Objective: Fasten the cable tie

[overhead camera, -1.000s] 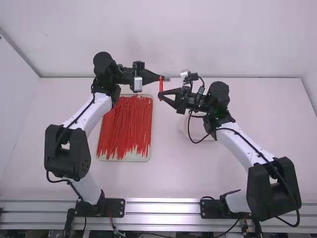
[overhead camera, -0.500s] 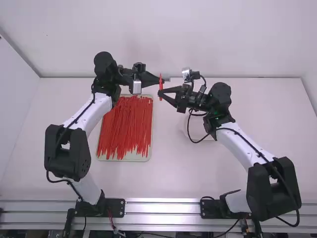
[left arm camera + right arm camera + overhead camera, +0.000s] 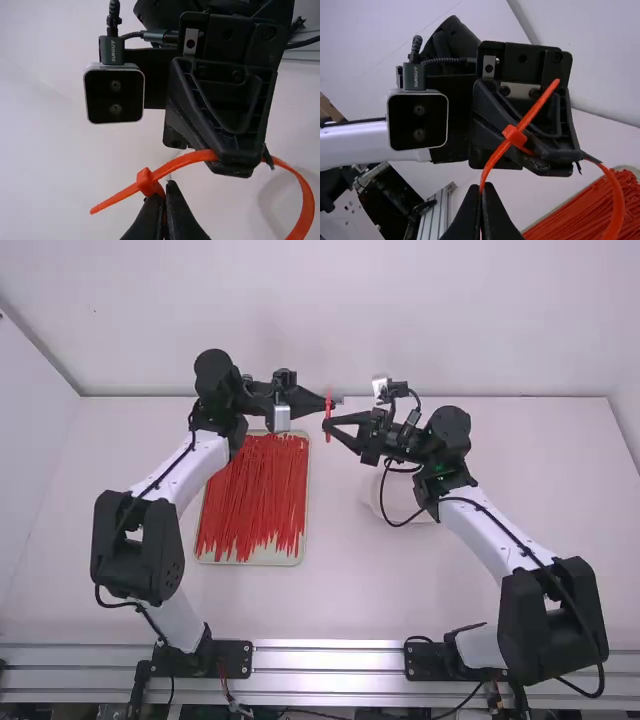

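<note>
A red cable tie (image 3: 327,416) hangs in the air over the back middle of the table, between both grippers. It is bent into a loop (image 3: 303,200), with its tail passed through the head (image 3: 145,180). My left gripper (image 3: 322,399) is shut on the cable tie right at the head, as its own fingers (image 3: 152,215) show. My right gripper (image 3: 327,430) comes from the opposite side and is shut on the tail (image 3: 490,160), a little below the head (image 3: 513,135). The two grippers stand nose to nose, almost touching.
A pale tray (image 3: 299,540) with dozens of loose red cable ties (image 3: 255,495) lies under the left arm, left of the middle. A black cable (image 3: 385,510) loops down from the right arm onto the table. Open table lies to the right and in front.
Both grippers have barely moved, the tie still held between them. The tie's visible part has turned a little.
</note>
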